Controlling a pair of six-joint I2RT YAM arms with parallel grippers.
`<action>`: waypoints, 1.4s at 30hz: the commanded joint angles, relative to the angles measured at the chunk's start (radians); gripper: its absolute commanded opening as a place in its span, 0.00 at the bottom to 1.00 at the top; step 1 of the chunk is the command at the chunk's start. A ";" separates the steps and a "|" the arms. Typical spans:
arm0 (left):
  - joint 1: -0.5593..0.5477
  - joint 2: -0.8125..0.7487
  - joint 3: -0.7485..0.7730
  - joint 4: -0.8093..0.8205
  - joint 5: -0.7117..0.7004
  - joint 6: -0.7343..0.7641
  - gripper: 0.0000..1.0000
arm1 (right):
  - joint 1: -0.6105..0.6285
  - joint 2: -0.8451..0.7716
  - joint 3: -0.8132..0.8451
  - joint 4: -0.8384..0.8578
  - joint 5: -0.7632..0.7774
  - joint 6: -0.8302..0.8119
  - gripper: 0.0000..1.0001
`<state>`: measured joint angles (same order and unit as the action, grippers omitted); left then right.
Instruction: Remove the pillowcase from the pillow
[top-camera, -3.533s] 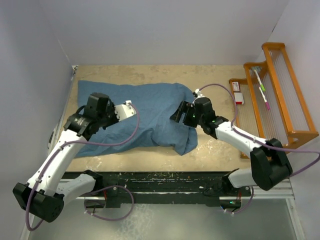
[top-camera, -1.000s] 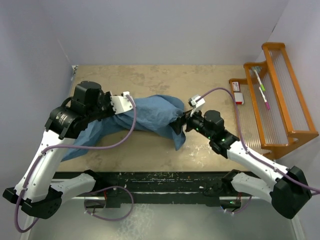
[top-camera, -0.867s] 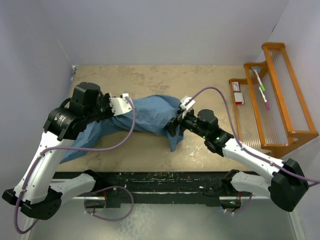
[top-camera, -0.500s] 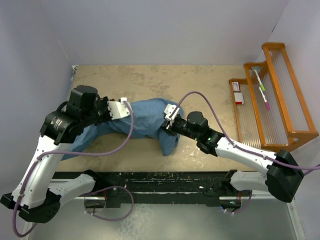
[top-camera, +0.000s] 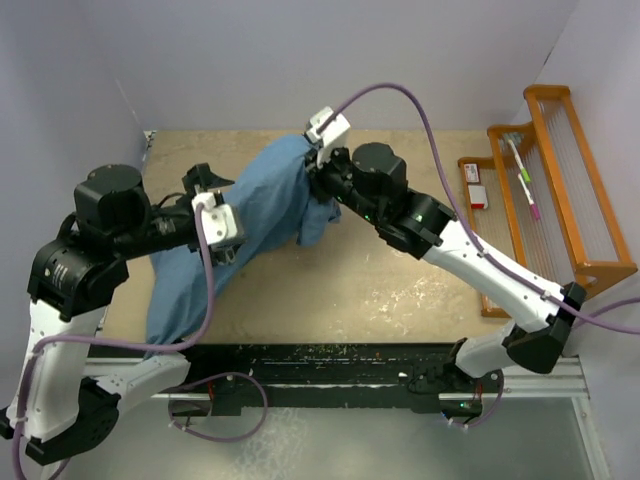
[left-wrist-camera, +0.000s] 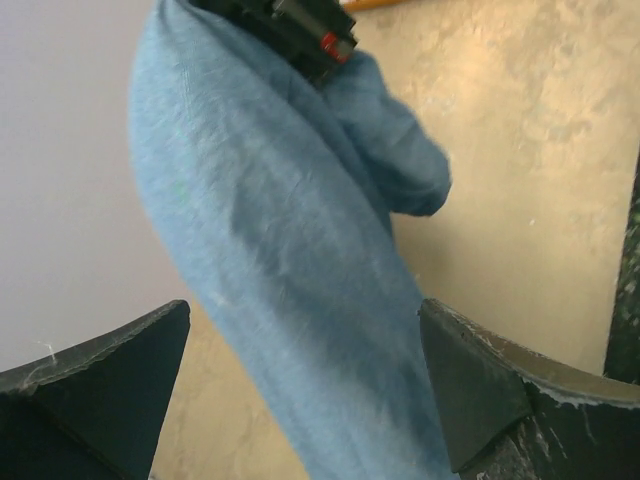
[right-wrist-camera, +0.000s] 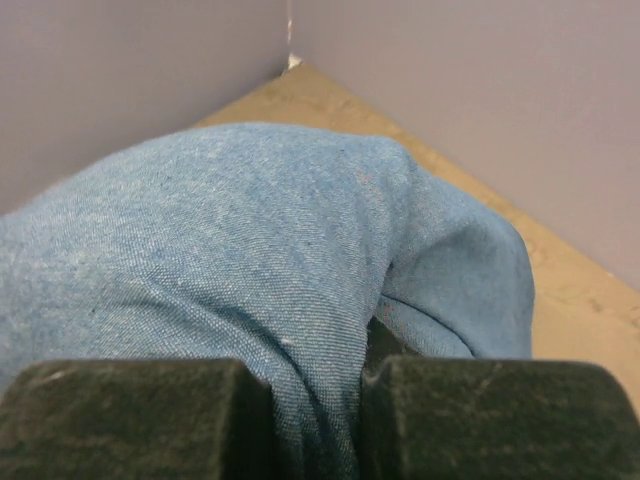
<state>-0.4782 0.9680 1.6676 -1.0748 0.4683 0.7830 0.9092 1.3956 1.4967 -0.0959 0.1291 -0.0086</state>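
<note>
The slate-blue pillowcase (top-camera: 262, 200) hangs stretched from the back middle of the table down to its front left, where its lower end (top-camera: 172, 300) rests. My right gripper (top-camera: 315, 178) is raised high and shut on a fold at the cloth's upper end (right-wrist-camera: 250, 230); the right wrist view shows the fabric pinched between its dark fingers (right-wrist-camera: 318, 378). My left gripper (top-camera: 232, 215) stands open, its fingers on either side of the hanging cloth (left-wrist-camera: 300, 300) without pressing it. The pillow is hidden; no cream surface shows.
An orange wooden rack (top-camera: 560, 190) stands along the right wall with pens (top-camera: 525, 175) lying on it and a small red-and-white item (top-camera: 477, 187) beside it. Grey walls close in the left and back. A black rail (top-camera: 330, 360) runs along the front edge.
My right gripper closed on the cloth and lifted it up and toward the back. My left gripper let go and opened wide, and the left arm pulled back to the left.
</note>
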 joint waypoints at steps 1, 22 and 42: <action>0.001 0.085 0.104 0.032 0.097 -0.221 0.99 | 0.089 0.075 0.296 -0.109 0.244 0.069 0.00; 0.001 0.018 -0.228 0.156 -0.102 -0.355 0.32 | 0.318 0.204 0.731 -0.316 0.302 0.167 0.00; 0.004 0.125 0.039 0.037 -0.102 -0.140 0.00 | -0.045 -0.393 -0.069 -0.074 -0.261 0.293 0.74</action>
<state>-0.4789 1.1156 1.5776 -1.0443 0.3702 0.5655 0.8574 1.0824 1.5280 -0.2634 -0.0589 0.2775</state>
